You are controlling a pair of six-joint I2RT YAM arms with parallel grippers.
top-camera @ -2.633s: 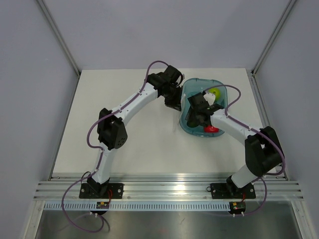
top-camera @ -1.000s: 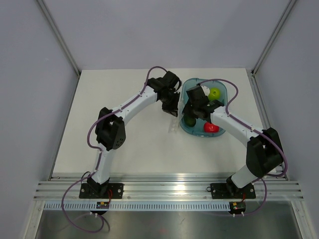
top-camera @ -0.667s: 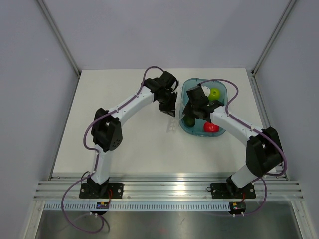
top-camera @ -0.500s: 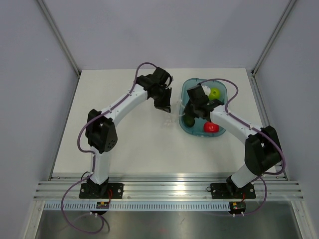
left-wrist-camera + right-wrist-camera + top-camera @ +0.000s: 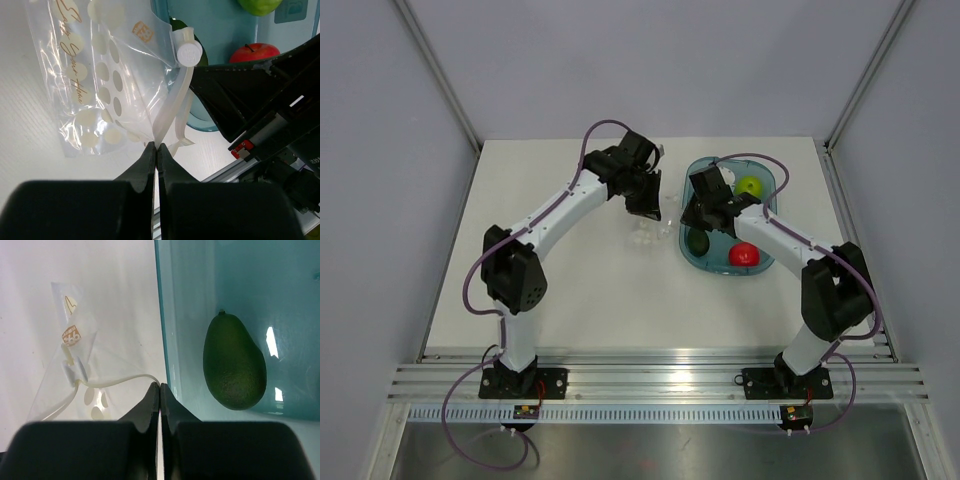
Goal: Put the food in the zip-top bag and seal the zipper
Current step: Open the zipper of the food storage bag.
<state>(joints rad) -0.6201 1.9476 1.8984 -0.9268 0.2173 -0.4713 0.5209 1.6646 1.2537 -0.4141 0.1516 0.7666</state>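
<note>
Fig. My left gripper (image 5: 156,148) and right gripper (image 5: 160,387) each clench the zipper (image 5: 174,107), apparently to spread the zip-top bag (image 5: 95,85) beside the tray (image 5: 200,285); the food (image 5: 234,367) lies inside that tray.

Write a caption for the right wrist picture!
Right gripper pinches the zip-top bag beside the avocado lying in the teal tray.
</note>
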